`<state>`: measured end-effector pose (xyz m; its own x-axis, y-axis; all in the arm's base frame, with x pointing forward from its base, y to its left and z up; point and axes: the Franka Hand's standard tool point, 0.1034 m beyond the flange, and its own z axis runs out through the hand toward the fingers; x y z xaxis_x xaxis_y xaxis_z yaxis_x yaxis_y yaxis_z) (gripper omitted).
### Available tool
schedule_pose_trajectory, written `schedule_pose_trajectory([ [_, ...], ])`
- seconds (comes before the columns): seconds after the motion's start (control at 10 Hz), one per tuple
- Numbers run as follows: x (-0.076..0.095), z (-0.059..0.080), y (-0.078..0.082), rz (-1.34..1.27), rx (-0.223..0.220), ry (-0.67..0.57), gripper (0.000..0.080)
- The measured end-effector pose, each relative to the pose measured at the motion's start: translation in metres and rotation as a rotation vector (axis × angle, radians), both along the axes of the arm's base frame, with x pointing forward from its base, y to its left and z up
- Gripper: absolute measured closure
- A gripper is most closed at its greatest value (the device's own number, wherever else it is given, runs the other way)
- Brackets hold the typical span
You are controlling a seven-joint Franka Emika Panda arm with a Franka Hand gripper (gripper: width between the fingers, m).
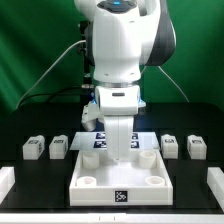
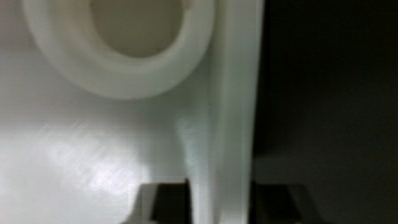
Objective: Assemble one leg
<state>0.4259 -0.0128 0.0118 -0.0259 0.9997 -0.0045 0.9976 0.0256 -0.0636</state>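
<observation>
Leg [image 1: 58,147], lower left: small, hard, light, maybe slippery; grab flat sides. Gripper [image 1: 121,150] over white panel [image 1: 100,172] edge, mid frame; wide or pinching, cannot tell.

The arm [image 1: 120,50] hides much of the marker board [image 1: 97,142]; blur leaves the gripper's [image 2: 222,202] hold unclear

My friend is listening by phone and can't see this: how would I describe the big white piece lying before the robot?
Find the central white robot arm. In front of it, nearest the exterior camera, lies a flat square panel. Unlike the small legs on either side, it is wide, with round corner holes and one tag.
</observation>
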Motion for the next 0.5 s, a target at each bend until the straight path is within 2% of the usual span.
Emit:
schedule_pose_trajectory([
  [0.5, 0.0008, 0.0003, 0.0, 0.0, 0.0, -0.003, 0.074],
])
